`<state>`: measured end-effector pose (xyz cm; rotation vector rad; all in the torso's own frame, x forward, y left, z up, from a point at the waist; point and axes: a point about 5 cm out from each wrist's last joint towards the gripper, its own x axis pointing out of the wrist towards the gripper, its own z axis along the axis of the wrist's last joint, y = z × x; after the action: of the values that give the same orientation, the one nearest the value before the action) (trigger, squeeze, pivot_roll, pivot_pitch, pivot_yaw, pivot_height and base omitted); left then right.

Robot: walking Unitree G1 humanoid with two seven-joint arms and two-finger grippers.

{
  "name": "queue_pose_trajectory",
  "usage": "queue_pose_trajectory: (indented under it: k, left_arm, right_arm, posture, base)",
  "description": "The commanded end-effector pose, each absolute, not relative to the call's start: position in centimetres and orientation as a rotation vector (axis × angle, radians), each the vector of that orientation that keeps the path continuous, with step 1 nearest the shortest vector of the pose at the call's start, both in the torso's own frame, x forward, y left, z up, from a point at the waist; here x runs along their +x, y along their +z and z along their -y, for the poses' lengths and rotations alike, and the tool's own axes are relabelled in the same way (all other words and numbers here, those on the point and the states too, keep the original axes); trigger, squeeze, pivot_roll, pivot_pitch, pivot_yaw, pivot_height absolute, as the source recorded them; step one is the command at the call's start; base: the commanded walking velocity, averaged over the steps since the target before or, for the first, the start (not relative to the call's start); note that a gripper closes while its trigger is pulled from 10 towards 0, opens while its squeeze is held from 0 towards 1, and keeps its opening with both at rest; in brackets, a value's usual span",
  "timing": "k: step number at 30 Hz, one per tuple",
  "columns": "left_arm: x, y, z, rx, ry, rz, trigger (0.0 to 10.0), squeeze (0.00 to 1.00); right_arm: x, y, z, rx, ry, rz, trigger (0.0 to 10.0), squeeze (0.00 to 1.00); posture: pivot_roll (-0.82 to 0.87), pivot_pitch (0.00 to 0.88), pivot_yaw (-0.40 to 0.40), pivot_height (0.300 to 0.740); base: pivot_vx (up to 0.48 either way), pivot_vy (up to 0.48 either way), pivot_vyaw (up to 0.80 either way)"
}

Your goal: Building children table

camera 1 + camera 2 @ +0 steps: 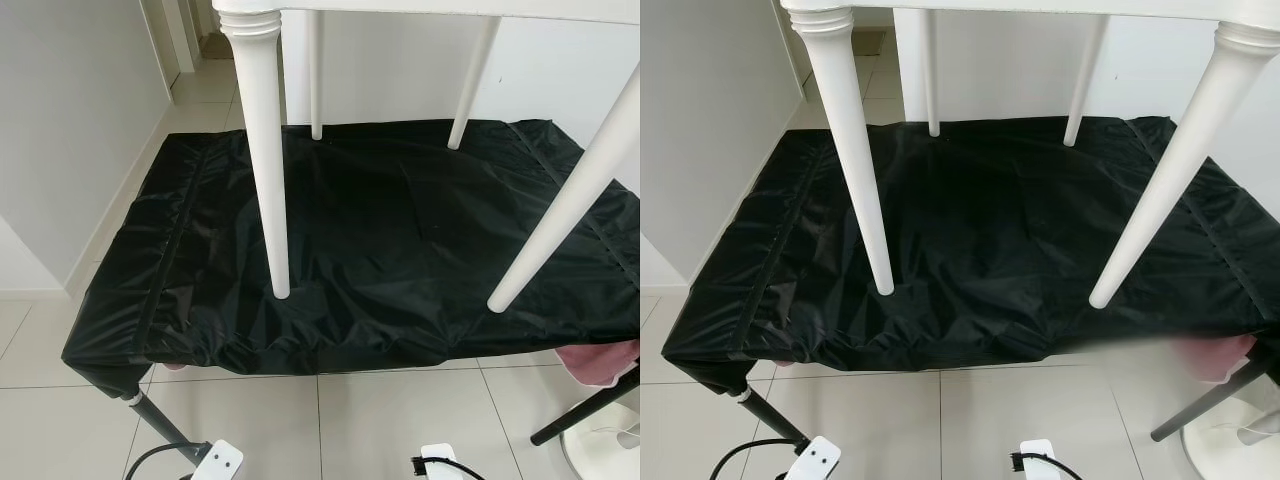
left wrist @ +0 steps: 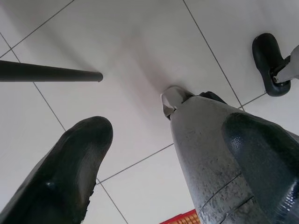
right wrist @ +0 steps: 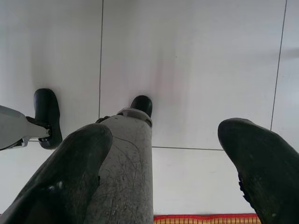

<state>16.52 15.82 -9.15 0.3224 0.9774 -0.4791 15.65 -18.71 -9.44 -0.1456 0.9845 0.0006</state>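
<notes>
Tiles [image 1: 400, 420] lying nearest, white and square-jointed, with two white robot parts [image 1: 220, 462] poking in at the lower edge of the head views. Hanging over that floor, left gripper [image 2: 173, 154] showing fingers [image 2: 70, 172] spread apart around nothing, a grey robot leg [image 2: 205, 158] standing between them; right gripper [image 3: 177, 168] likewise gaping and pinching nothing, pointing at floor. Farther on, black cloth [image 1: 400, 230] draping a low platform, a dark leg [image 1: 160, 420] propping its near left corner and something pink [image 1: 600, 362] peeking from under the right end. Standing on the cloth, white children table [image 1: 262, 140] resting upright on four turned legs, its top reaching past the upper edge. Beyond, white wall [image 1: 70, 110] and doorway.
</notes>
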Motion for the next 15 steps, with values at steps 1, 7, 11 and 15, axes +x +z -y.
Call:
queue_pose_trajectory:
  k: [1, 7, 11, 15]
  left_arm:
    - [15.74, -9.6, -16.14, 0.371, -0.407, -1.004, 10.0, 0.0]
    - [15.66, -9.64, -15.85, 0.39, -0.446, -1.005, 10.0, 0.0]
    - [15.76, -9.6, -15.66, 0.395, -0.458, -1.003, 10.0, 0.0]
    - [15.82, -9.59, -15.64, 0.389, -0.452, -1.002, 10.0, 0.0]
  right_arm:
    - [14.79, -9.85, 18.62, -0.144, -0.002, -1.025, 10.0, 0.0]
    - [15.01, -9.73, 18.93, -0.111, -0.045, -1.016, 10.0, 0.0]
    - [14.87, -9.74, 19.2, -0.094, -0.066, -1.018, 10.0, 0.0]
    - [14.76, -9.78, 19.27, -0.093, -0.069, -1.02, 10.0, 0.0]
  posture:
    - [-0.04, 0.0, 0.063, 0.74]
    - [-0.06, 0.0, 0.087, 0.74]
    - [-0.07, 0.0, 0.076, 0.74]
    - [-0.06, 0.0, 0.075, 0.74]
  base:
    - [0.0, 0.0, 0.0]
    - [0.0, 0.0, 0.0]
    - [0.0, 0.0, 0.0]
    - [0.0, 0.0, 0.0]
